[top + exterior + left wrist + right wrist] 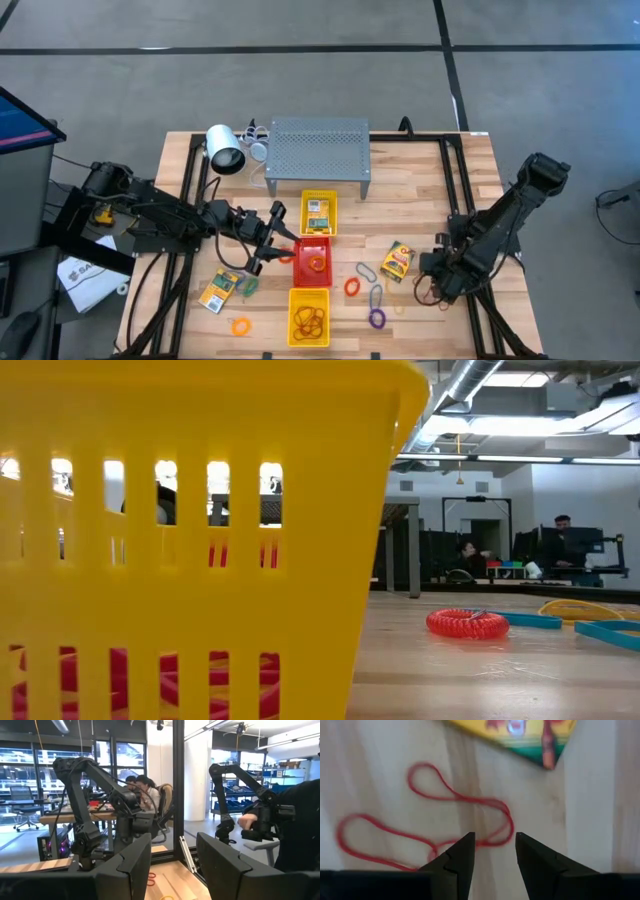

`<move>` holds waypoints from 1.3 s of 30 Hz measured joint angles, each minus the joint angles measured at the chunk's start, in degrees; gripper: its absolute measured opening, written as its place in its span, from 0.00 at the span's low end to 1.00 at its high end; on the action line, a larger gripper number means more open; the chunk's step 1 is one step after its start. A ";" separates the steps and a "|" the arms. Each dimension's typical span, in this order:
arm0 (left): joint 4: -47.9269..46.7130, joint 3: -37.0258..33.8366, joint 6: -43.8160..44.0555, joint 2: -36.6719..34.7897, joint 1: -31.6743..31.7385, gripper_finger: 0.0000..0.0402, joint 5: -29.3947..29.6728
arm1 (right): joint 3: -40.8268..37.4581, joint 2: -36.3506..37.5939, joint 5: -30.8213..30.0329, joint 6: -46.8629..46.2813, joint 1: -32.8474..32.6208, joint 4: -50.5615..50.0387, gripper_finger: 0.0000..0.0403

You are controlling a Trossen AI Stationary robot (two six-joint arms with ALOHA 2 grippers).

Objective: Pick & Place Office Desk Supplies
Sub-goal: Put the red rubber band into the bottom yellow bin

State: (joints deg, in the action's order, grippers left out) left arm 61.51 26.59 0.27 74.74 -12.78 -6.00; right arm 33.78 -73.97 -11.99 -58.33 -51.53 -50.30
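A thin red rubber band (427, 802) lies slack on the wood table near the right edge, also seen in the high view (432, 296). My right gripper (494, 845) points down just above it, open, with a strand of the band showing in the gap between the fingertips. A yellow-orange card packet (397, 260) lies flat beside it. My left gripper (283, 238) stands open and almost level by the red tray (312, 245), nothing between its fingers (131, 865). Another packet (218, 291) lies at the near left.
Three trays stand in a line mid-table: a yellow one (318, 196) with a packet, the red one with an orange ring, a yellow one (309, 338) with bands. Loose orange (352, 287) and purple (377, 319) rings lie between trays and right arm. A grey perforated stand (318, 150) and a white lamp (225, 148) stand at the back.
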 joint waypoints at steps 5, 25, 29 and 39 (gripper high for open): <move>0.00 0.00 0.03 0.00 0.00 0.38 0.00 | -2.46 1.64 0.03 -0.09 0.00 1.60 0.34; 0.27 0.00 0.20 0.00 0.00 0.38 -0.02 | -7.61 5.35 0.28 1.48 2.52 7.69 0.34; 0.26 0.00 0.20 0.00 0.00 0.38 -0.02 | -7.61 5.35 0.82 2.69 3.70 7.90 0.31; 0.24 0.00 0.22 0.00 0.00 0.38 -0.02 | -7.61 5.35 1.44 4.11 4.87 8.57 0.08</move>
State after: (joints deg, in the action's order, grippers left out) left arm 61.76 26.59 0.49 74.74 -12.78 -6.02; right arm 26.17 -68.62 -10.55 -54.21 -46.65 -41.73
